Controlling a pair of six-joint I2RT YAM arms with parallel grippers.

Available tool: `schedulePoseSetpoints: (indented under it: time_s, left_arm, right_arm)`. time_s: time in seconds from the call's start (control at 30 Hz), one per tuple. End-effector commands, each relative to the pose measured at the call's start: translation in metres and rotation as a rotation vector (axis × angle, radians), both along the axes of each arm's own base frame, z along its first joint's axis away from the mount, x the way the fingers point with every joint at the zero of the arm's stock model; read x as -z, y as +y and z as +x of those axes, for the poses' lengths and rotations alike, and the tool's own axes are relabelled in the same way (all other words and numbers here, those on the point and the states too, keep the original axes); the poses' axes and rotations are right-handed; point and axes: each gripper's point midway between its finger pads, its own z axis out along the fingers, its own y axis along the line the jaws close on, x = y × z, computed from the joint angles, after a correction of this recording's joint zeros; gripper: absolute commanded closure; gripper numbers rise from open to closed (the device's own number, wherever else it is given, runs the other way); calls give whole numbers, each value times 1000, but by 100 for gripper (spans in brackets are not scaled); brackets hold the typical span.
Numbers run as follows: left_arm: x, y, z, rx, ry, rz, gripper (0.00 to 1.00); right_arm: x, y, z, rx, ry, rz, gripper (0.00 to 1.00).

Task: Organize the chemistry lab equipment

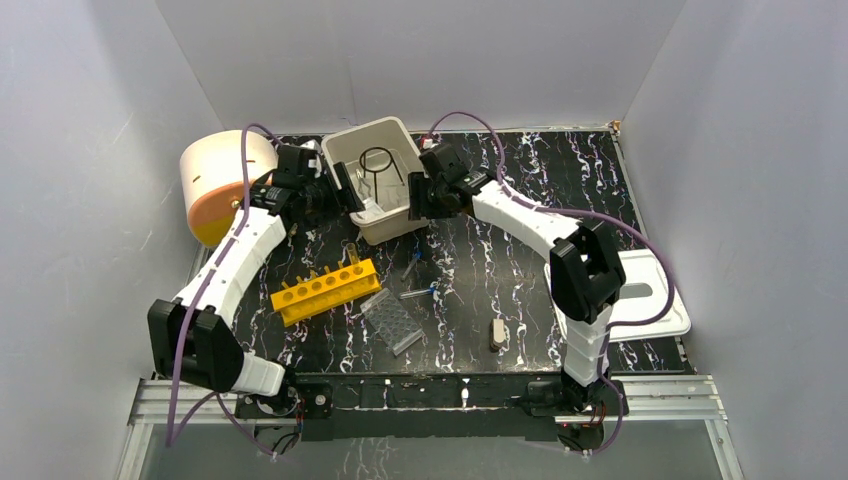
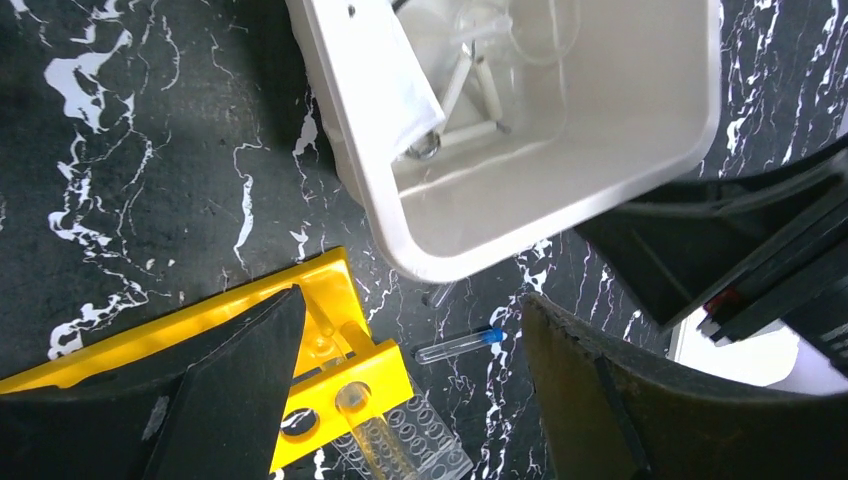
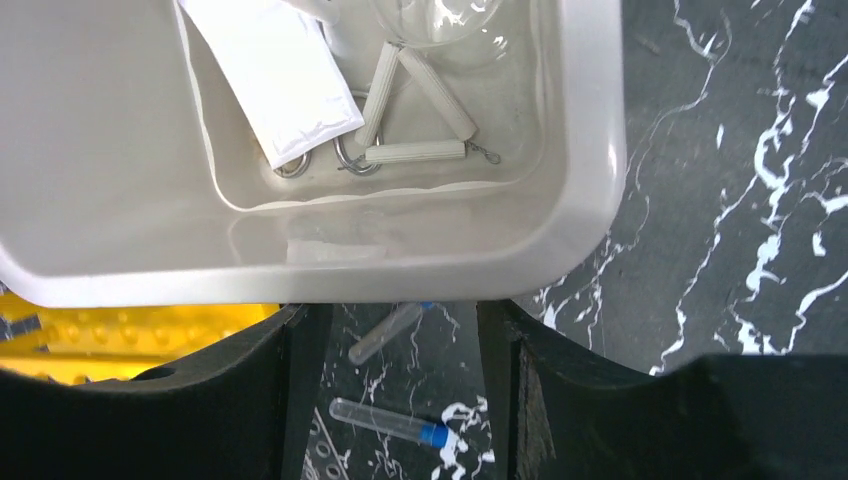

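Note:
The beige tub point(image 1: 395, 222) holds a black wire ring-stand point(image 1: 375, 160), a pale triangle point(image 3: 415, 110), a small white bag point(image 3: 275, 80), metal forceps rings point(image 3: 295, 165) and a clear round dish point(image 3: 440, 20). My left gripper point(image 1: 345, 200) is open and empty at the tub's left front corner. My right gripper point(image 1: 415, 195) is open and empty at its right front side. Two blue-capped clear tubes point(image 1: 418, 293) point(image 1: 413, 262) lie on the table in front of the tub. They show between my right fingers point(image 3: 560, 400), and one point(image 2: 460, 345) shows between my left fingers point(image 2: 230, 390).
A yellow tube rack point(image 1: 325, 290) lies front left with a clear well plate point(image 1: 392, 320) beside it. A small beige piece point(image 1: 497, 333) lies front right. A flat white lid point(image 1: 650, 290) sits at the right edge. A cream and orange cylinder point(image 1: 215, 180) stands back left.

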Motion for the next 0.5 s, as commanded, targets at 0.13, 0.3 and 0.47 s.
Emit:
schedulePoseSetpoints:
  time_s: [0.13, 0.3, 0.47]
  left_arm:
    - [-12, -13, 14, 36, -10, -53, 20]
    - [-29, -10, 17, 36, -63, -45, 19]
    - [-45, -7, 12, 32, -111, -41, 17]
  right_arm:
    - [-39, 4, 42, 63, -86, 68, 32]
    - [-34, -11, 8, 23, -57, 84, 23]
    - [-5, -38, -40, -4, -8, 12, 23]
